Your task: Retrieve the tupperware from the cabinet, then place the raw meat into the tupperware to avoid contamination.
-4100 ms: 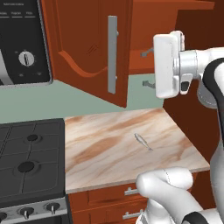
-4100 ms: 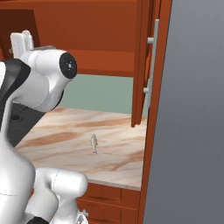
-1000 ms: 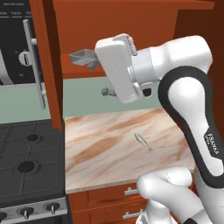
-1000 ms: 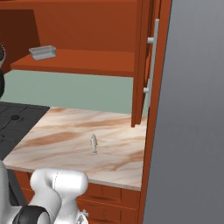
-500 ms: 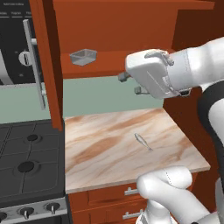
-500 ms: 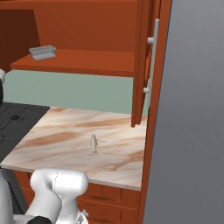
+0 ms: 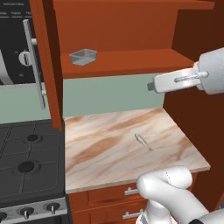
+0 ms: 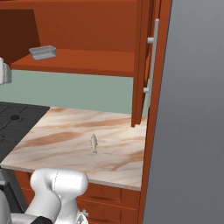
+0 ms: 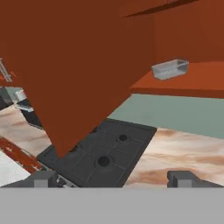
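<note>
Claw point(image 9: 112, 177): fingers spread apart, holding nothing
Small grey rectangular tupperware point(image 7: 83, 57): on open red-brown cabinet point(image 7: 131, 61) shelf
Silvery raw meat sliver point(image 7: 142, 141): on marble worktop point(image 7: 100, 153)

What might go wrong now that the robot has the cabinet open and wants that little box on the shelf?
1. The tupperware sits about midway back on the shelf; a nudge from the open gripper might push it back or knock it off.
2. The open door hangs beside the box, so the arm may bump it while reaching in.
3. The raw meat lies on the counter below; a falling box could hit it.
</note>
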